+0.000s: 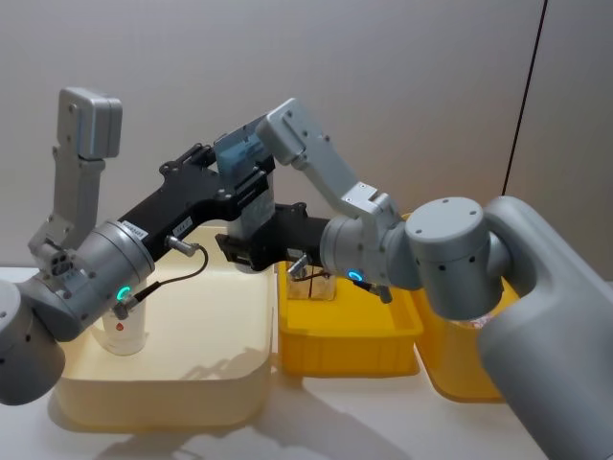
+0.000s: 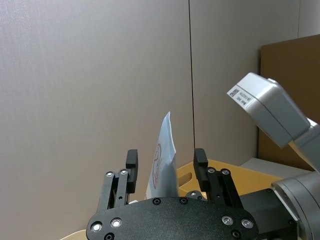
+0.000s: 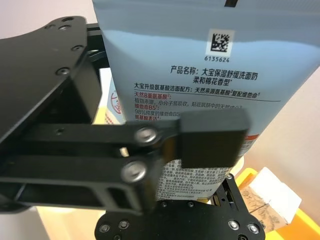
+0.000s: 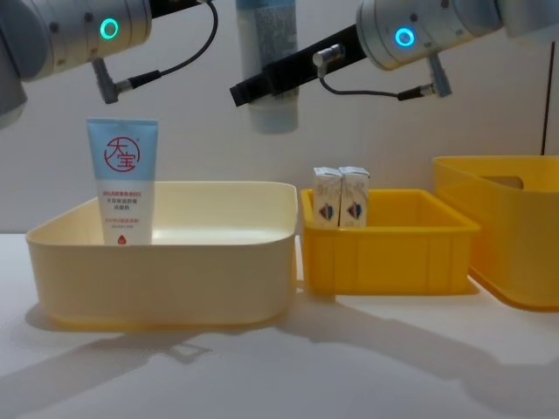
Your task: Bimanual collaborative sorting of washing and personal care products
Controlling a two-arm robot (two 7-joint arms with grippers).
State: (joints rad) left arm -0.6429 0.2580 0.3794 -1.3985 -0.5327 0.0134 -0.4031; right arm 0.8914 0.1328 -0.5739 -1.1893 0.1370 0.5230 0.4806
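A tall pale blue-grey printed tube (image 4: 269, 61) hangs cap-down in the air above the cream bin (image 4: 175, 262). My right gripper (image 4: 262, 87) is shut on its lower part, and one finger pad (image 3: 212, 137) of my left gripper is in front of the print. My left gripper (image 2: 165, 162) stands open around the same tube (image 2: 162, 160) higher up, with gaps on both sides. In the head view the tube (image 1: 244, 153) sits between both black grippers. A light blue tube with a red round logo (image 4: 122, 183) stands upright in the cream bin. Two small beige cartons (image 4: 341, 196) stand in the small yellow bin (image 4: 389, 244).
A larger yellow bin (image 4: 507, 227) stands at the far right. The three bins sit side by side on the white table. A grey wall lies close behind. Both arms cross over the cream bin (image 1: 192, 383) and the small yellow bin (image 1: 354, 340).
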